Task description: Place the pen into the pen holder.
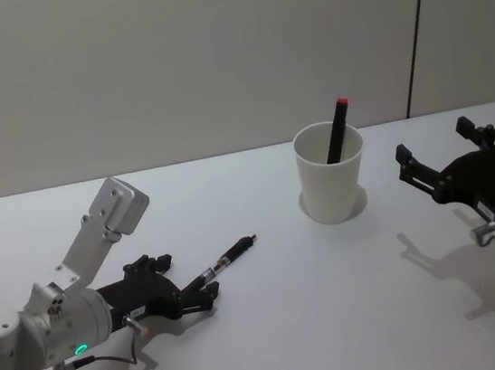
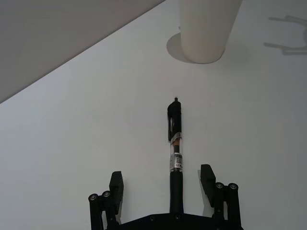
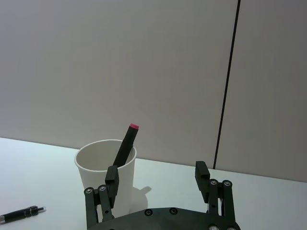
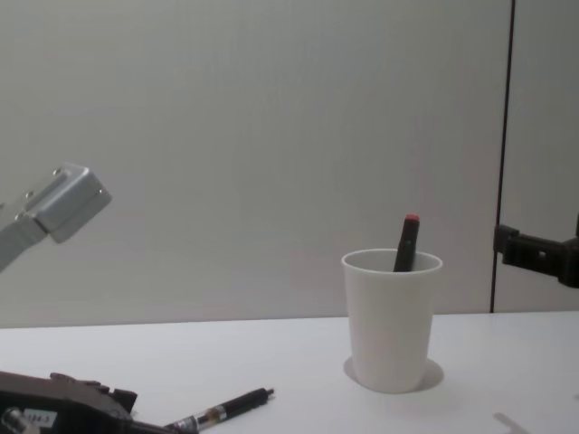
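one red-tipped pen inside the white pen holder

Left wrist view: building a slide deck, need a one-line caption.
Open left gripper straddles a pen lying on the white table, pointing toward the pen holder.
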`<move>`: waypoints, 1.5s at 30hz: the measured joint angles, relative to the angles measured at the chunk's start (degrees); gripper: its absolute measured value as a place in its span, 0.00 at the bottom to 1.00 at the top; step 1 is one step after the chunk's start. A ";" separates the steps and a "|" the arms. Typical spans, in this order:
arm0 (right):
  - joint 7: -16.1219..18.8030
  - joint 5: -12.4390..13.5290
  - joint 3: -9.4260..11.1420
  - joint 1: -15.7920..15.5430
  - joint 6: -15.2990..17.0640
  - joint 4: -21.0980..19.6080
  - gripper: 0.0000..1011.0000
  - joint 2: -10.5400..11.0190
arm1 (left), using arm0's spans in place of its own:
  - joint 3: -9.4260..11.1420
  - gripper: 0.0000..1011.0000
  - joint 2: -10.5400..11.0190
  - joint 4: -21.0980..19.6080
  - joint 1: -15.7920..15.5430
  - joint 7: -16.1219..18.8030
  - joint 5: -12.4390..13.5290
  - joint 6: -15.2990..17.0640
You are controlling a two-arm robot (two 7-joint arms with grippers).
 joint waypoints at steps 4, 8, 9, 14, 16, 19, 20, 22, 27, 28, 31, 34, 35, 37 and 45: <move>0.00 0.00 0.00 0.00 0.00 0.00 0.99 0.00 | 0.06 0.99 0.09 -0.08 0.06 -0.42 0.02 -0.18; 0.00 0.00 0.00 0.00 0.00 0.00 0.99 0.00 | 0.13 0.99 0.17 -0.23 0.16 -0.90 0.07 -0.38; 0.00 0.00 0.00 0.00 0.00 0.00 0.99 0.00 | 0.15 0.99 0.19 -0.27 0.17 -0.98 0.07 -0.39; 0.00 0.00 0.00 0.00 0.00 0.00 0.99 0.00 | 0.26 0.99 0.27 -0.44 0.26 -1.46 0.08 -0.54; 0.00 0.00 0.00 0.00 0.00 0.00 0.99 0.00 | 0.28 0.99 0.28 -0.46 0.26 -1.58 0.08 -0.56; 0.00 0.00 0.00 0.00 0.00 0.00 0.99 0.00 | 0.33 0.99 0.30 -0.48 0.28 -1.76 0.11 -0.59; 0.00 0.00 0.00 0.00 0.00 0.00 0.99 0.00 | 0.35 0.99 0.31 -0.49 0.29 -1.83 0.12 -0.61; 0.00 0.00 0.00 0.00 0.00 0.00 0.99 0.00 | 0.37 0.99 0.32 -0.50 0.29 -1.93 0.13 -0.62; 0.00 0.00 0.00 0.00 0.00 0.00 0.99 0.00 | 0.41 0.99 0.34 -0.53 0.29 -2.08 0.16 -0.64; 0.00 0.00 0.00 0.00 0.00 0.00 0.99 0.00 | 0.42 0.99 0.34 -0.54 0.29 -2.10 0.16 -0.65; 0.00 0.00 0.00 0.00 0.00 0.00 0.99 0.00 | 0.43 0.99 0.35 -0.54 0.29 -2.16 0.18 -0.67; 0.00 0.00 0.00 0.00 0.00 0.00 0.99 0.00 | 0.46 0.95 0.35 -0.57 0.29 -2.24 0.18 -0.69; 0.00 0.00 0.00 0.00 0.00 0.00 0.99 0.00 | 0.47 0.94 0.35 -0.57 0.29 -2.27 0.19 -0.70; 0.00 0.00 0.00 0.00 0.00 0.00 0.99 0.00 | 0.48 0.90 0.35 -0.57 0.29 -2.33 0.19 -0.71; 0.00 0.00 0.00 0.00 0.00 0.00 0.99 0.00 | 0.49 0.70 0.35 -0.57 0.29 -2.38 0.20 -0.72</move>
